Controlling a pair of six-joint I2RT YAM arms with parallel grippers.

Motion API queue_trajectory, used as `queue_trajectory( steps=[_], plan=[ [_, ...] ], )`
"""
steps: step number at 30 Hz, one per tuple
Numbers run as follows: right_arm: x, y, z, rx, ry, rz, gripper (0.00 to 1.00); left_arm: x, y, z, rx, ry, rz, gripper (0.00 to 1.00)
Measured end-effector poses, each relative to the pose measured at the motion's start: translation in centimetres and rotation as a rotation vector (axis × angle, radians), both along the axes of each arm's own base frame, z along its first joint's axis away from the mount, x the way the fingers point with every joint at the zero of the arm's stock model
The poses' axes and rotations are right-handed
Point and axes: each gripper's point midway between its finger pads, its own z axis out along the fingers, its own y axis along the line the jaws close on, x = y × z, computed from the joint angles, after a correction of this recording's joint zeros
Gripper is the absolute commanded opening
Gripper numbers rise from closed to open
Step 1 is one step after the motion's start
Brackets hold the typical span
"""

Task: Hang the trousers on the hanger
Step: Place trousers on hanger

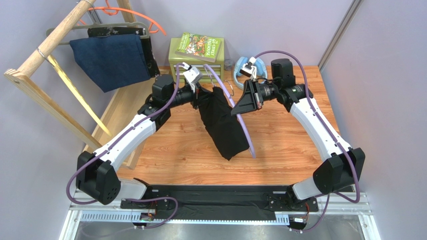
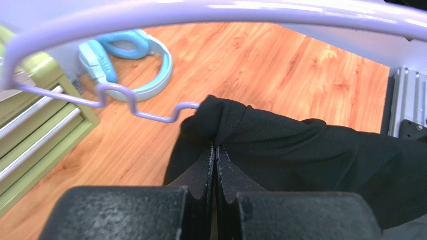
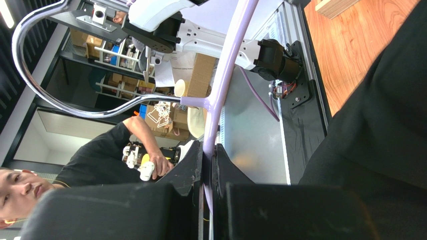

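Note:
The black trousers (image 1: 220, 127) hang folded in the air above the table, pinched at their top by my left gripper (image 1: 201, 93), which is shut on the cloth (image 2: 300, 160). The lavender hanger (image 1: 244, 127) is held upright beside them by my right gripper (image 1: 236, 111), shut on its arm (image 3: 220, 100). In the left wrist view the hanger's wavy notched bar (image 2: 135, 107) runs into the trousers' fold. The metal hook (image 3: 45, 95) shows in the right wrist view, with the trousers (image 3: 381, 125) at the right.
A wooden rack (image 1: 45, 55) at the left carries a navy garment (image 1: 111, 59) with orange and grey hangers above. A green drawer box (image 1: 195, 57) with a book on it stands at the back. Blue headphones (image 2: 125, 60) lie beside it.

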Motion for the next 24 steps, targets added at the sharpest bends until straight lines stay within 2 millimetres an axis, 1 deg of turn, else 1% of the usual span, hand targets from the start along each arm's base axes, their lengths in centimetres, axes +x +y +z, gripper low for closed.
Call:
queue_trajectory(
  steps=[2,7,11,12,13,14,15,16,17,20,24],
  plan=[
    [0.0,0.0,-0.2,-0.002,0.006,0.000,0.00,0.4,0.6,0.3,-0.006,0.002,0.028,0.00],
    [-0.1,0.0,-0.6,-0.007,0.019,0.000,0.00,2.0,3.2,1.2,-0.028,0.009,0.137,0.00],
    [-0.1,0.0,-0.6,-0.007,0.019,0.000,0.00,2.5,3.8,1.1,-0.035,0.036,0.174,0.00],
    [-0.1,0.0,-0.6,-0.007,0.021,0.000,0.00,2.5,3.7,1.0,-0.035,0.043,0.174,0.15],
    [-0.1,0.0,-0.6,-0.007,0.022,0.000,0.00,2.5,3.7,1.0,-0.037,0.049,0.174,0.26],
    [-0.1,0.0,-0.5,-0.008,0.022,-0.001,0.00,2.5,3.7,0.9,-0.039,0.055,0.172,0.32],
    [-0.1,0.0,-0.4,-0.007,0.022,-0.001,0.00,2.5,3.7,0.8,-0.043,0.067,0.176,0.41],
    [-0.1,0.0,-0.1,-0.006,0.021,-0.002,0.00,2.6,3.7,0.8,-0.041,0.070,0.178,0.45],
    [0.0,-0.1,0.3,-0.005,0.020,-0.006,0.00,2.6,3.8,0.7,-0.045,0.078,0.180,0.47],
    [0.5,-0.3,1.6,0.000,0.013,-0.027,0.00,2.4,4.2,0.9,-0.051,0.085,0.176,0.48],
    [2.0,-0.3,3.6,0.011,-0.005,-0.074,0.00,0.8,5.1,1.8,-0.056,0.076,0.161,0.51]
  ],
)
